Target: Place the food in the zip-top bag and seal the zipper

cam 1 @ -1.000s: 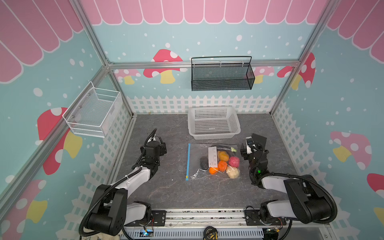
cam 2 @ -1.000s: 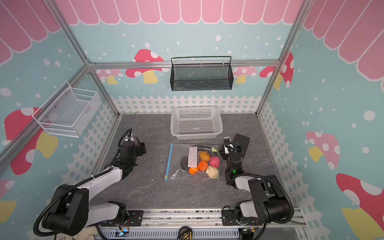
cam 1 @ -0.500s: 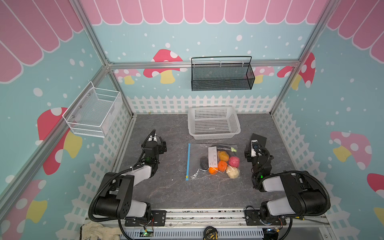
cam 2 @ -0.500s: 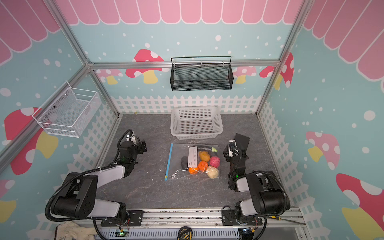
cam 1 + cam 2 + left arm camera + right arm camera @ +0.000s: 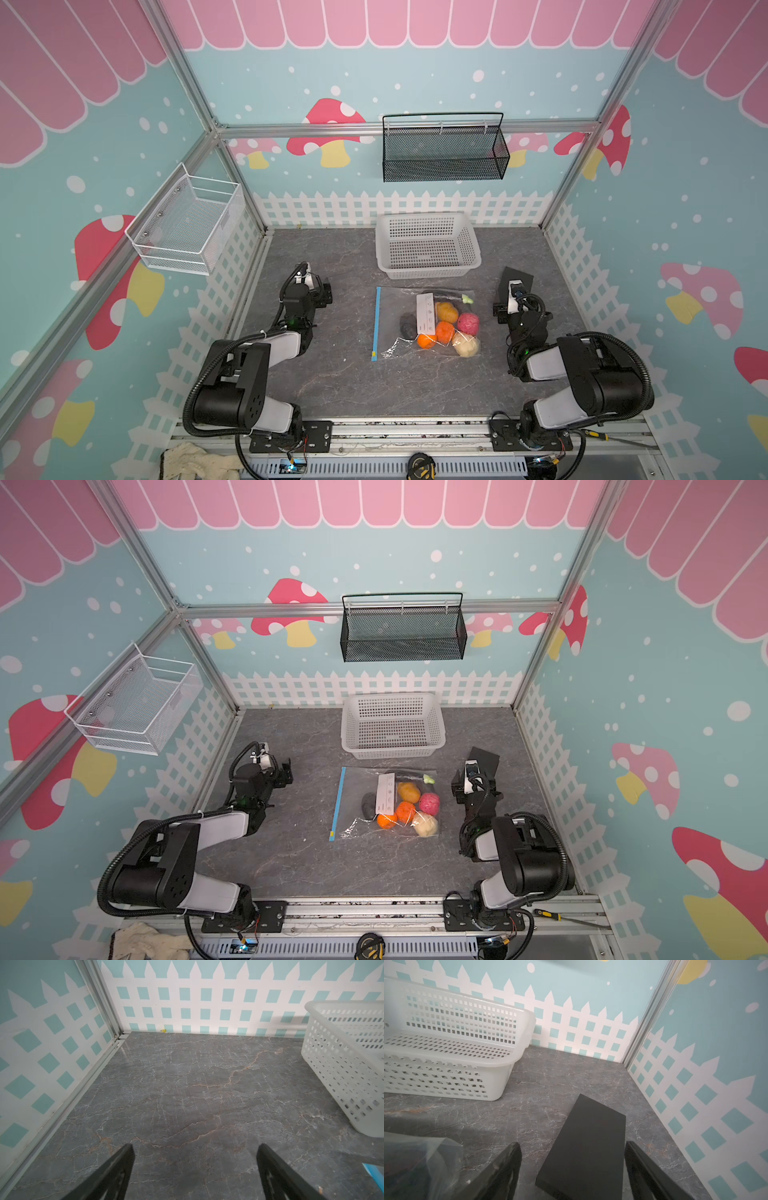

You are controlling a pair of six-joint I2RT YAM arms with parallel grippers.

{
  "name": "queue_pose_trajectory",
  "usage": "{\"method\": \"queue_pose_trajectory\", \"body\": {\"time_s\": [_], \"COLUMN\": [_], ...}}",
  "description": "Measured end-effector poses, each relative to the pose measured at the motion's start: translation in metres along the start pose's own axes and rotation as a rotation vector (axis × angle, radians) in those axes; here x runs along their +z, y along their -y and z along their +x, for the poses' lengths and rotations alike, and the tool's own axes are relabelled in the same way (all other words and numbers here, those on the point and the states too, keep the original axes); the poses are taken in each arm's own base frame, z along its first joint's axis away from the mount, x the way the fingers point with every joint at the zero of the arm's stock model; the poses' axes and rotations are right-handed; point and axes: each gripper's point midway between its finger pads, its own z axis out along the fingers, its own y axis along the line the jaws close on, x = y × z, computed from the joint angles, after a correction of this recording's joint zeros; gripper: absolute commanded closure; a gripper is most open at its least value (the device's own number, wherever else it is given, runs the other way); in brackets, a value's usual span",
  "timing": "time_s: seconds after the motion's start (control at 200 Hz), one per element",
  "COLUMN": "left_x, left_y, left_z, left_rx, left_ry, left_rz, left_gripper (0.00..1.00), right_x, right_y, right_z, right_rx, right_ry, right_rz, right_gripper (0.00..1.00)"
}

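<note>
The bag (image 5: 395,309) lies flat in the middle of the table (image 5: 332,374), just in front of the white basket (image 5: 428,272) and between the two arms, in the same spot as a second ago. The food (image 5: 445,331) is all inside it, bunched toward the right half: orange, yellow, pink, cream and black pieces, with the green-tipped one along the far edge. The zipper (image 5: 377,320) runs down the bag's left edge, with its yellow tab (image 5: 374,355) at the near end. Whether it is sealed along its whole length is too fine to tell. The left gripper (image 5: 195,1145) hovers over bare table well left of the bag, jaws spread wide with nothing between them. The right gripper (image 5: 572,1144) is just right of the bag, jaws also wide and gripping nothing. A black block (image 5: 587,1142) lies on the table under and ahead of them; whether it touches a finger cannot be judged. Against a second ago, both grippers sit in nearly the same places, but both arms' elbows have moved forward and inward, toward the table. A white cloth (image 5: 195,459) now shows by the left base; it was out of sight a second ago.
</note>
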Motion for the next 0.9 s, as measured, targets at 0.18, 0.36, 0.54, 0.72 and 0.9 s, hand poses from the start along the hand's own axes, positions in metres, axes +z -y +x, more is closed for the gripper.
{"method": "queue_pose_trajectory", "body": {"time_s": [0.18,0.36,0.54,0.72,0.9], "left_x": [0.001,0.0,0.0,0.0,0.0], "left_y": [-0.004,-0.009,-0.013,-0.015,-0.015], "left_z": [0.011,0.006,0.0,0.0,0.0], "left_rx": [-0.011,-0.037,-0.045,-0.049,-0.053], "left_ry": [-0.005,0.032,0.059,0.063,0.062], "left_rz": [-0.004,-0.027,-0.049,-0.058,-0.059], "left_gripper": [0.02,0.01,0.01,0.01,0.01], "right_x": [0.001,0.005,0.007,0.007,0.007], "right_y": [0.001,0.002,0.001,-0.001,-0.002], "right_z": [-0.001,-0.005,-0.003,-0.003,-0.002], "right_rx": [0.013,0.03,0.037,0.042,0.042], "right_ry": [0.006,0.015,0.007,0.004,0.002], "right_rz": [-0.01,-0.026,-0.049,-0.065,-0.071], "right_gripper": [0.18,0.1,0.07,0.02,0.02]}}
